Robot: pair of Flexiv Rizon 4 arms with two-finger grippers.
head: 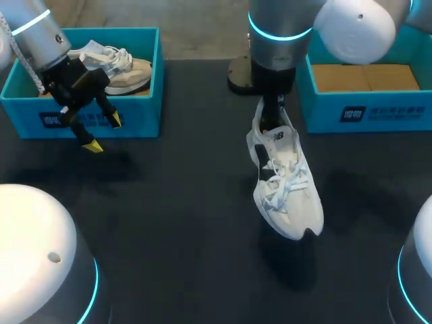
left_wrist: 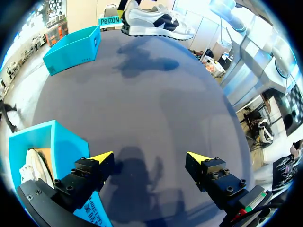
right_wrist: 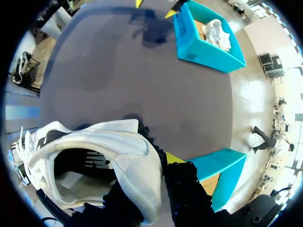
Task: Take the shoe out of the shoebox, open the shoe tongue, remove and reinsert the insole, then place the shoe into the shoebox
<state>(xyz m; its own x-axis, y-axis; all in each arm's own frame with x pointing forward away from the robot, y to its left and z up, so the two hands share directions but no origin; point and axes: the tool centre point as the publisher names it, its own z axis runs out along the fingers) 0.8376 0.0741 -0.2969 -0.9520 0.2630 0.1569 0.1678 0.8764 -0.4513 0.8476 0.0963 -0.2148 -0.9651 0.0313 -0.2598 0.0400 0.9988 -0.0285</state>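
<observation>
Shoe: the white shoe (head: 283, 182) with dark side panels hangs near the middle of the table, heel at 12 o'clock and toe at 5 o'clock in the head view. It is out of both boxes. In the left wrist view its shadow lies apart from it on the tabletop, so it is lifted clear.
Right gripper: the right gripper (right_wrist: 156, 163) is clamped on the shoe's heel collar. One yellow-tipped finger is outside the heel; the other is hidden by the shoe.
Right shoebox: the right shoebox (head: 378, 111) is a turquoise box at 2 o'clock from the shoe, showing its bare cardboard floor.
Left gripper: the left gripper (head: 104, 133) sits at 9 o'clock from the shoe, well apart from it. Its fingers are spread wide with nothing between them, above the table just in front of the left box.
Left shoebox: the left shoebox (head: 145, 115) is a turquoise box at 10 o'clock from the shoe.
Second shoe: a pale second shoe (head: 125, 71) lies inside the left shoebox.
Table: the dark table (head: 169, 223) carries both boxes.
</observation>
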